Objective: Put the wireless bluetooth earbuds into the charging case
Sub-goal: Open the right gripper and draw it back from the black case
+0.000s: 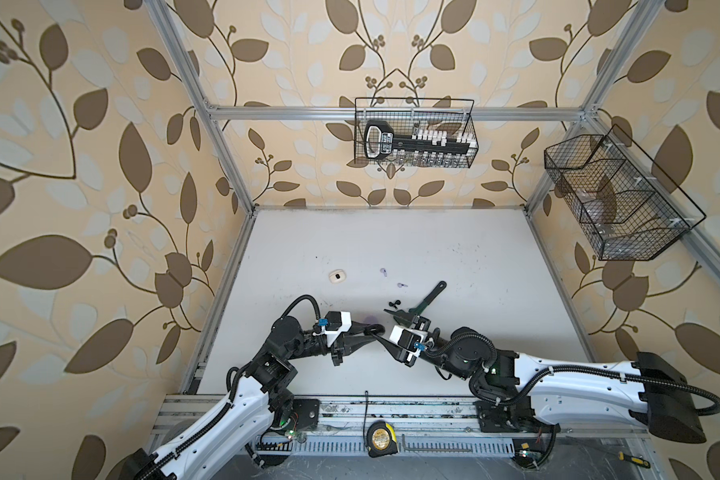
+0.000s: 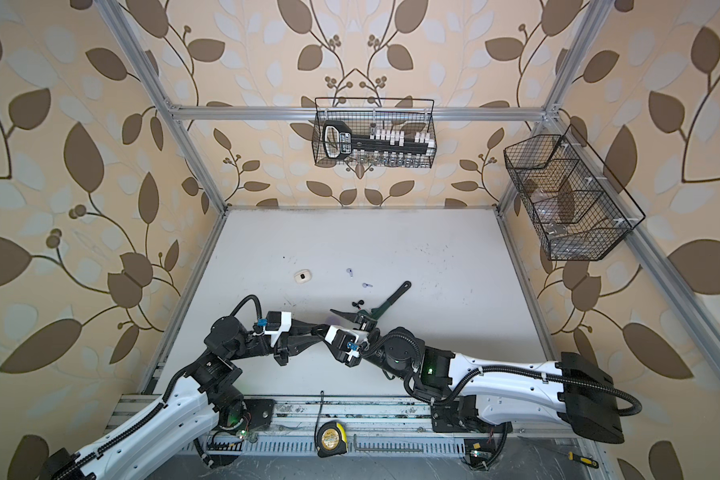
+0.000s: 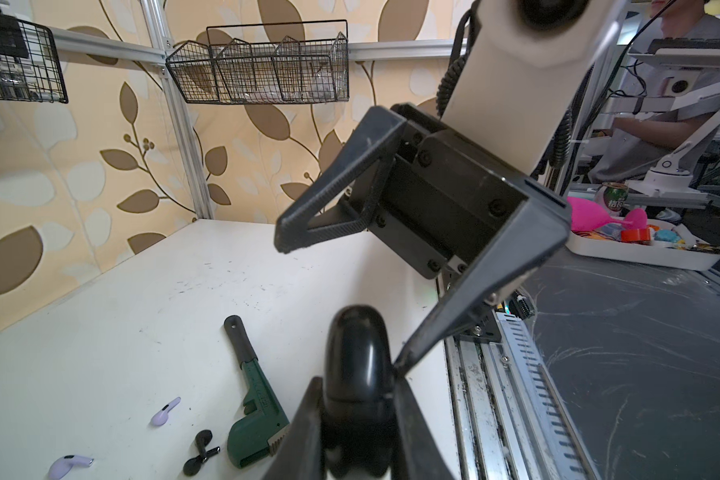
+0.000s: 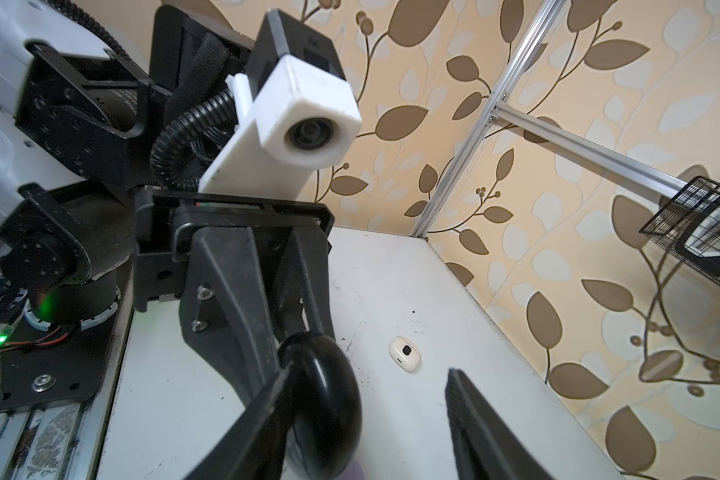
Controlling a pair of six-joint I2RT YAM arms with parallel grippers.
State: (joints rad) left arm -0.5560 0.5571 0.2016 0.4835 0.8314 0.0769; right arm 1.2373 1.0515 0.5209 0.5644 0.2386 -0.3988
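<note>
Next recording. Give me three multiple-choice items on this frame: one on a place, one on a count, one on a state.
1. Where is the white case? A held aloft; B on the table, touching nothing; C atop the black case.
2. How many lilac earbuds show on the table? A one; B two; C four.
3. The left end effector is: A wide open; B shut on nothing; C shut on the black case.
Key: 1 B, it lies alone on the table; 2 B, the left wrist view shows two; 3 C, it clamps the glossy case.
</note>
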